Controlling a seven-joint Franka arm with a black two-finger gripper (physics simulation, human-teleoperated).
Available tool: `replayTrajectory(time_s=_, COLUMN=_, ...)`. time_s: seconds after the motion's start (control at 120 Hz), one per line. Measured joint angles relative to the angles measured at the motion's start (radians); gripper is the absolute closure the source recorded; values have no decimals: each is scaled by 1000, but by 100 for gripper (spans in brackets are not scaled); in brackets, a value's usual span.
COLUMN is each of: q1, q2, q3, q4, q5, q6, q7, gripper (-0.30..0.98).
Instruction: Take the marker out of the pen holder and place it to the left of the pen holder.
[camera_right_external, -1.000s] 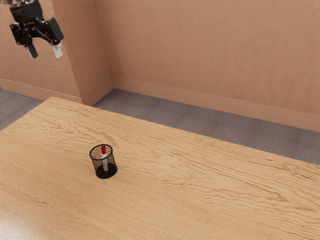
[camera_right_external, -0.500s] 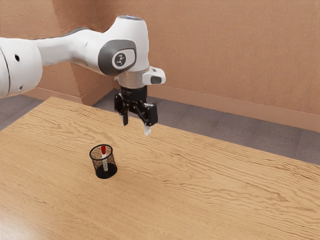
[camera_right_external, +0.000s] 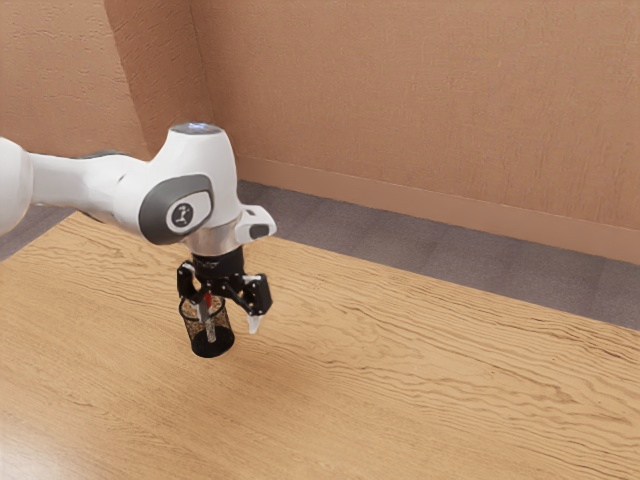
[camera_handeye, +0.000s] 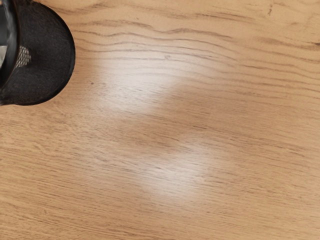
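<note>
In the exterior view my gripper stands open, low over the pen holder's side, with its fingers pointing down. One finger overlaps the mesh pen holder; the other hangs beyond the rim toward the exterior view's right. The marker, white with a red cap, is upright inside the holder, and its cap is partly covered by the gripper. Whether the near finger is inside the rim or in front of it, I cannot tell. The wrist view has the black pen holder cut off at the picture's edge, with a pale bit showing through its mesh.
The wooden table spreads around the holder. Behind the table are a grey floor and a tan wall. The arm comes in from the exterior view's left, above the table.
From high at the exterior view's upper left, my gripper swung in over the table, then came down and back leftward to the pen holder. Holder and marker have stayed put.
</note>
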Motion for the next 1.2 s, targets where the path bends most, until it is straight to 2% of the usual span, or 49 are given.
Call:
replayTrajectory(time_s=0.108, q1=51, q2=-41, q3=-23, q4=-77, q5=12, q6=98, q7=-7, gripper=0)
replayTrajectory(time_s=0.308, q1=156, q2=-27, q3=-26, q4=-121, q5=32, q6=239, q7=52, gripper=0)
replayTrajectory(time_s=0.442, q1=210, q2=-16, q3=-27, q4=-131, q5=83, q6=342, q7=146, gripper=11)
replayTrajectory(time_s=0.733, q1=161, q2=-21, q3=-29, q4=-198, q5=110, q6=528, q7=345, gripper=26)
replayTrajectory(time_s=0.95, q1=156, q2=-28, q3=-29, q4=-206, q5=112, q6=571, q7=449, gripper=43)
replayTrajectory(time_s=1.2, q1=172, q2=-6, q3=-29, q4=-206, q5=113, q6=586, q7=530, gripper=50)
